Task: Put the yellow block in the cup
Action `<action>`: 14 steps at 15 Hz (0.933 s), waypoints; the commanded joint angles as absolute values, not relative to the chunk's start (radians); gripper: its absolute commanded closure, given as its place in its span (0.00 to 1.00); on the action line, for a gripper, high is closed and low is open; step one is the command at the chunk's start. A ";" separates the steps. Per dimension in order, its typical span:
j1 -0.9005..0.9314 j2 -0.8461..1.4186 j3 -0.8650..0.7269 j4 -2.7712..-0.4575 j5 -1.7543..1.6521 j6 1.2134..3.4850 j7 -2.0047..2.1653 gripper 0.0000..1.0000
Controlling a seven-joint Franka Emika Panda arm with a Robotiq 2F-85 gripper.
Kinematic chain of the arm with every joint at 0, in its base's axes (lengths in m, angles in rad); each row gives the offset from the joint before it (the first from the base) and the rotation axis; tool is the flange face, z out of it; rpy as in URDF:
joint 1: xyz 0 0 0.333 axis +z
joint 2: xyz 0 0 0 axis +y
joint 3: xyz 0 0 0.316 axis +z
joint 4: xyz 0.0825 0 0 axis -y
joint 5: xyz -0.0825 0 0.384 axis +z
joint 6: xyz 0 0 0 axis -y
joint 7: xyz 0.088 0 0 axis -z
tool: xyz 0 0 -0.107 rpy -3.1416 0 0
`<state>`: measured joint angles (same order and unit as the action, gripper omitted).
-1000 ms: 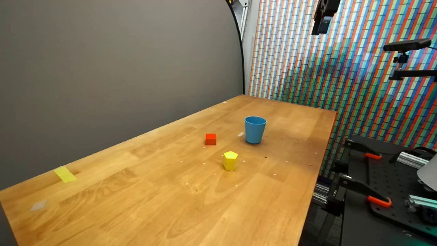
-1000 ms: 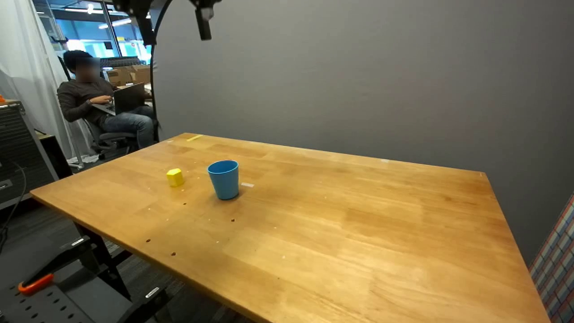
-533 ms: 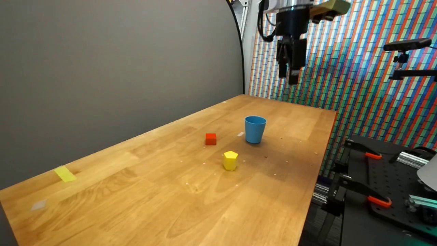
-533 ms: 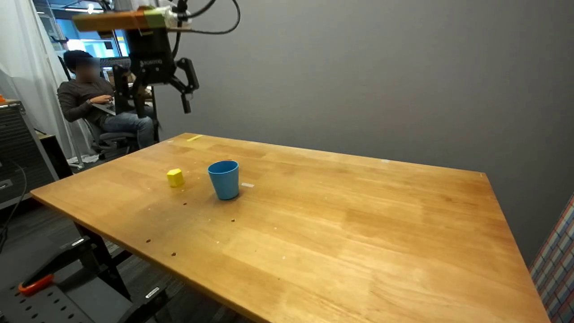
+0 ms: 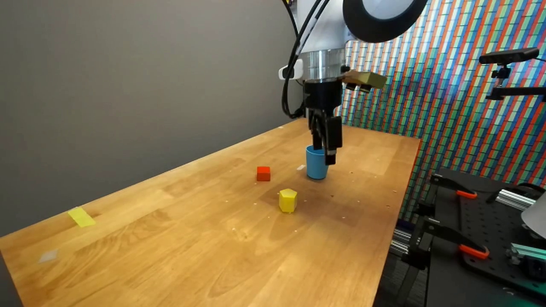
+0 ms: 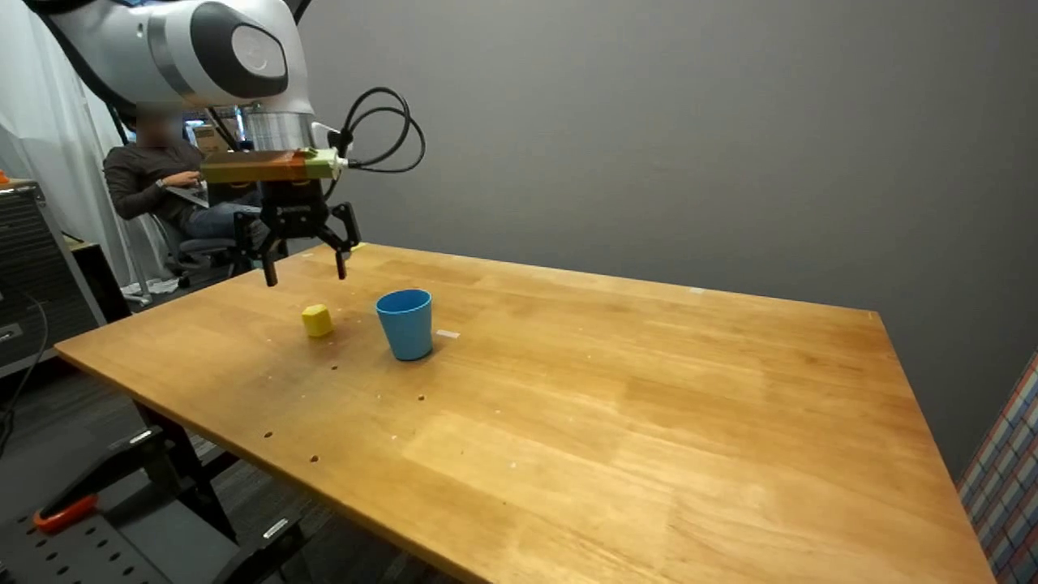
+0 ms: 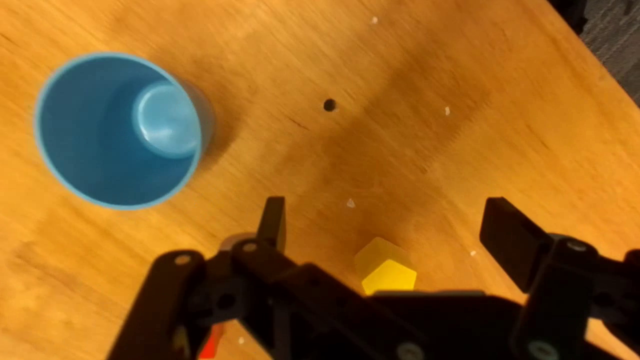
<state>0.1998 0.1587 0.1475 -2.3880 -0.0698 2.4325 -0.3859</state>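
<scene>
The yellow block [image 5: 288, 201], a small five-sided prism, stands upright on the wooden table; it also shows in an exterior view [image 6: 316, 321]. In the wrist view the yellow block [image 7: 389, 276] lies between the fingers, its lower part hidden by the gripper body. The blue cup [image 5: 315, 167] stands upright beside it, also in an exterior view [image 6: 408, 334]; in the wrist view the cup [image 7: 80, 135] is at upper left and empty inside. My gripper [image 6: 306, 279] is open and empty above the block, also in an exterior view [image 5: 323, 155] and the wrist view [image 7: 387, 225].
A small red block [image 5: 263, 174] stands near the cup and the yellow block; a corner of the red block [image 7: 212, 342] shows in the wrist view. A flat yellow tape piece [image 5: 82, 217] lies at the table's edge. A grey screen [image 6: 649, 146] stands behind the table [image 6: 649, 422].
My arm has come down into view in both exterior views, from high up to just above the yellow block, with the gripper staying open. The block and cup have not moved.
</scene>
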 commanded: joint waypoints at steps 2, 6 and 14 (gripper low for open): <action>0.187 0.306 0.212 -2.313 -0.044 2.533 -0.408 0.00; 0.191 0.392 0.238 -2.276 -0.072 2.600 -0.385 0.00; 0.256 0.511 0.160 -2.222 -0.247 2.770 -0.274 0.25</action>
<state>0.2140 0.4709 0.2165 -2.2563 -0.1645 2.7085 -0.3396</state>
